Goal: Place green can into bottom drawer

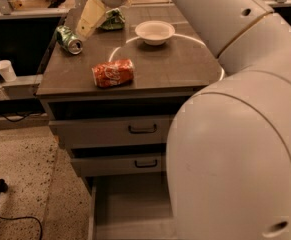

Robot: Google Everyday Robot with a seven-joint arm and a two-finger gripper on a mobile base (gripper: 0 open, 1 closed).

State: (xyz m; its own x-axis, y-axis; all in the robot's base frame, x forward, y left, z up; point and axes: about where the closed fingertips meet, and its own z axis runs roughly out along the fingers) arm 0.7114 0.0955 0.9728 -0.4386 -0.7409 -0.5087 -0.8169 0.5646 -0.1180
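Note:
The green can (pixel 68 39) lies on its side at the back left of the grey cabinet top (pixel 185 66). My gripper (pixel 88 19) hangs just right of the can and slightly above it, its pale fingers pointing down toward the can; it holds nothing. The bottom drawer (pixel 130 209) is pulled out below, its flat grey interior showing; my arm (pixel 235 134) hides its right part.
A red soda can (pixel 113 73) lies on its side at the front middle of the top. A white bowl (pixel 155 32) and a crumpled green foil bag (pixel 113 20) sit behind. Two upper drawers (pixel 142 129) with black handles stand slightly open. A white cup (pixel 6 70) stands at left.

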